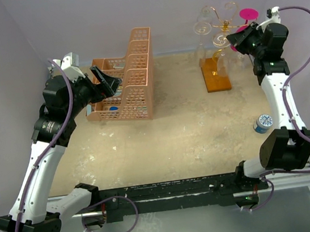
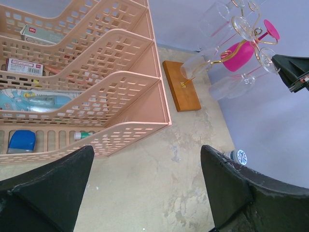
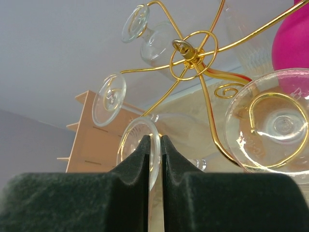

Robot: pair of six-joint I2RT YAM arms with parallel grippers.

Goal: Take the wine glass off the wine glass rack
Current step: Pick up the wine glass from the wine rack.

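The wine glass rack is a gold wire stand on an orange base at the back right, with several clear glasses and a pink one hanging upside down. In the right wrist view its gold hub spreads curled arms. My right gripper is shut on the round foot of a clear wine glass that hangs in a curled arm. From above, that gripper sits at the rack's right side. My left gripper hangs open over the basket.
A peach lattice basket with boxes and small items stands at the back left. A small bottle with a blue-white cap stands by the right arm. Purple walls close in the back and sides.
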